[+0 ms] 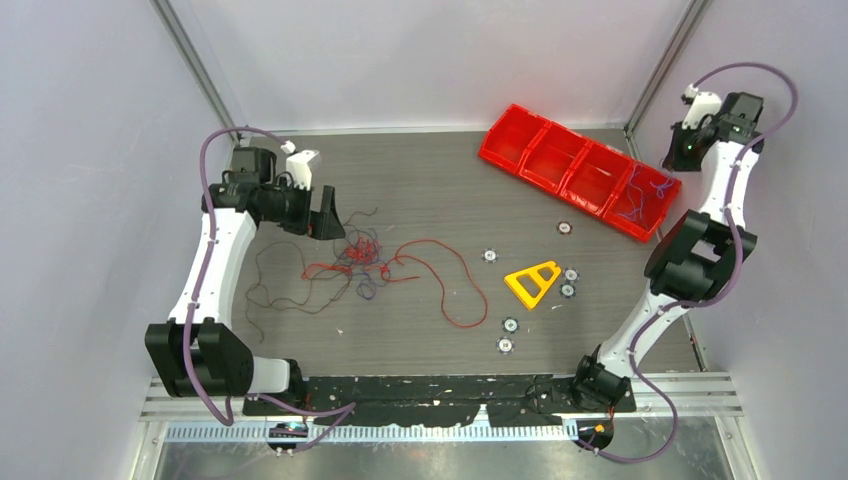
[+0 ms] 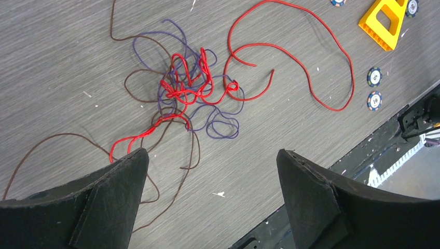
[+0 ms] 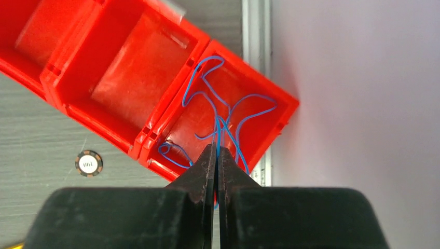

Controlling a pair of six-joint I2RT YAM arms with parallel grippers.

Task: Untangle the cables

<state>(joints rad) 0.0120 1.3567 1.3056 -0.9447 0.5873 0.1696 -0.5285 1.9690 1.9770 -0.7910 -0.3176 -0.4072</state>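
The right hand (image 3: 217,148) is pressed together and is pinching the blue cable (image 3: 218,129). It hangs over the end box of the red bin (image 3: 171,98). Most of that blue cable lies curled inside the box. One small loop sits right at the box wall, and I cannot tell if it is in or out. If the hand lifts away before it lets go, I think the thin cable comes out with it and falls back on the counter (image 1: 420,180). It could stick to the fingers too.

The other cables (image 2: 187,88) are far away from the bin, in a knot on the counter under the left hand (image 2: 211,154). That hand is spread wide and holds nothing. The red cable (image 2: 311,88), the purple cable (image 2: 223,129) and the brown cable (image 2: 194,150) all cross in the knot. If the wide hand comes down on the middle, it grabs them all at once, and a pull would make the knot tighter. The long red loop lies near the poker chips (image 2: 374,77) and the yellow triangle (image 2: 386,23), so a hard tug could knock them.
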